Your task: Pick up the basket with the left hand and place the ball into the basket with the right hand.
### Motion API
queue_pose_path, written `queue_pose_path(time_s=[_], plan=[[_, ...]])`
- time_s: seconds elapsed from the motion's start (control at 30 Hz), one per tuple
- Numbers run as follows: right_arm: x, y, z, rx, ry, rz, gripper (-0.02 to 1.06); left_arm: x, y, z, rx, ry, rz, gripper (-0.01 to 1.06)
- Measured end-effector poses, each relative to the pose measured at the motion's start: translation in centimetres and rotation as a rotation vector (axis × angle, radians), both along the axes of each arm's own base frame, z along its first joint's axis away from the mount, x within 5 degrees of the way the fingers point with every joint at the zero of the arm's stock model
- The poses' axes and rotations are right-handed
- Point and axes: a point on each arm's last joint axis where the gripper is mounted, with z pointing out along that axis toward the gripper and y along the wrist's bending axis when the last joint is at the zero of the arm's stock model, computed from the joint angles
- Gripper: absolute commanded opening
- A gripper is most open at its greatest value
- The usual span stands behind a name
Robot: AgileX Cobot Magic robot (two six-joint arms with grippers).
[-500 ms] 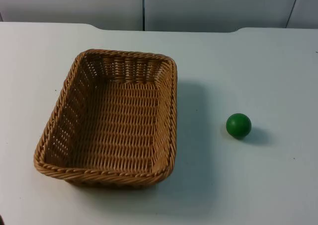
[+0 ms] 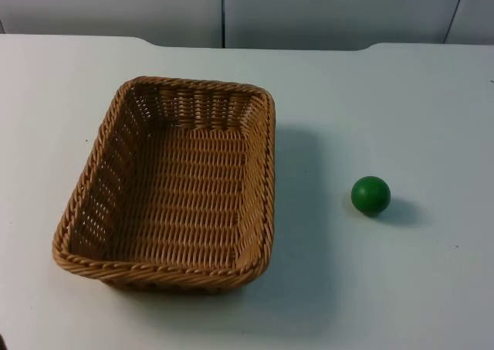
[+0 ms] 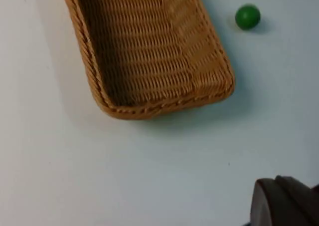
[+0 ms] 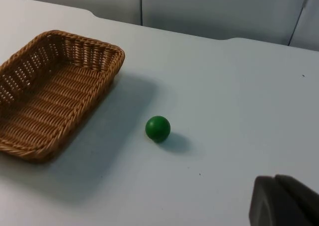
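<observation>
An empty brown wicker basket (image 2: pixel 166 184) stands on the white table, left of centre in the top view. A green ball (image 2: pixel 370 195) lies on the table to its right, a short gap away from the basket's wall. My left gripper (image 3: pixel 286 203) hangs over bare table, well back from the basket (image 3: pixel 149 51), with the ball (image 3: pixel 247 17) beyond it. My right gripper (image 4: pixel 284 201) is held above the table, clearly apart from the ball (image 4: pixel 157 128) and the basket (image 4: pixel 50 91). Neither gripper touches anything.
The white table top (image 2: pixel 386 95) ends at a grey partition wall (image 2: pixel 309 10) at the back. Bare table surrounds the basket and the ball on all sides.
</observation>
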Motion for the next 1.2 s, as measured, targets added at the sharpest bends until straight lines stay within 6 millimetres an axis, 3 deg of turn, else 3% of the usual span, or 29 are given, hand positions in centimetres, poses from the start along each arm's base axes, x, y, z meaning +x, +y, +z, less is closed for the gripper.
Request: queue_pose_path(time_s=[0.13, 0.17, 0.27, 0.3, 0.47, 0.63, 0.73, 0.83, 0.87, 0.97, 1.2], plan=[[0.0, 0.0, 0.0, 0.000, 0.000, 0.000, 0.00, 6.1, -1.5, -1.8, -0.024, 0.224, -0.078, 0.00], [0.0, 0.0, 0.0, 0.000, 0.000, 0.000, 0.00, 6.1, -1.5, -1.8, -0.024, 0.224, -0.078, 0.00], [0.0, 0.0, 0.0, 0.000, 0.000, 0.000, 0.00, 10.7, -2.7, -4.6, -0.051, 0.305, -0.101, 0.00], [0.0, 0.0, 0.0, 0.000, 0.000, 0.000, 0.00, 10.7, -2.7, -4.6, -0.051, 0.305, -0.101, 0.00], [0.0, 0.0, 0.0, 0.000, 0.000, 0.000, 0.00, 14.6, -5.4, -9.3, 0.078, 0.314, -0.122, 0.00], [0.0, 0.0, 0.0, 0.000, 0.000, 0.000, 0.00, 17.0, -7.2, -11.7, 0.211, 0.287, -0.135, 0.02], [0.0, 0.0, 0.0, 0.000, 0.000, 0.000, 0.00, 18.3, -7.6, -12.1, 0.261, 0.294, -0.129, 0.11], [0.0, 0.0, 0.0, 0.000, 0.000, 0.000, 0.00, 20.0, -7.9, -12.1, 0.307, 0.292, -0.128, 0.36], [0.0, 0.0, 0.0, 0.000, 0.000, 0.000, 0.00, 20.7, -8.2, -11.8, 0.311, 0.276, -0.128, 0.36], [0.0, 0.0, 0.0, 0.000, 0.000, 0.000, 0.00, 22.4, -8.6, -10.7, 0.314, 0.225, -0.107, 0.60], [0.0, 0.0, 0.0, 0.000, 0.000, 0.000, 0.00, 24.6, -8.8, -9.7, 0.346, 0.150, -0.040, 0.60]])
